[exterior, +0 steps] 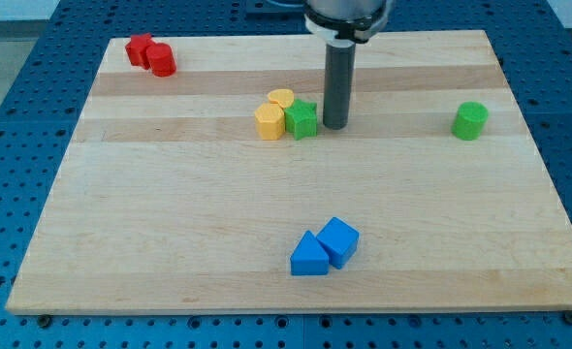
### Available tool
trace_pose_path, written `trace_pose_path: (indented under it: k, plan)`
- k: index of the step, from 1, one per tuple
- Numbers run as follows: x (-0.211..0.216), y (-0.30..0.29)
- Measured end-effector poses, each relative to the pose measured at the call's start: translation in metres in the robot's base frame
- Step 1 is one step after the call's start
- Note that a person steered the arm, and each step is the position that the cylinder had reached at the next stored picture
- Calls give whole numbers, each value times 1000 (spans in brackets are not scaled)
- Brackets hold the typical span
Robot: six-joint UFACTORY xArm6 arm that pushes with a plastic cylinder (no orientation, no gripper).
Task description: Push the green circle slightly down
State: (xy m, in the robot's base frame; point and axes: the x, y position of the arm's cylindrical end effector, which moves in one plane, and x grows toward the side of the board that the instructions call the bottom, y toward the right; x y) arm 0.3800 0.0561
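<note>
The green circle (470, 120) is a short green cylinder standing alone near the view's right edge of the wooden board (170, 223). My tip (334, 126) rests on the board near the top middle, well to the left of the green circle. It stands just right of a green star block (302, 119) and looks close to touching it.
Two yellow blocks, a hexagon (270, 122) and a round one (281, 99), sit against the green star's left. Two red blocks (150, 53) lie at the top left corner. A blue triangle (309, 256) and blue cube (339, 239) lie together at the bottom middle.
</note>
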Motion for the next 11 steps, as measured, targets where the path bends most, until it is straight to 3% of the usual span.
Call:
trace_pose_path:
  k: [3, 6, 11]
  plan:
    - [-33, 74]
    - [-30, 170]
    - [74, 212]
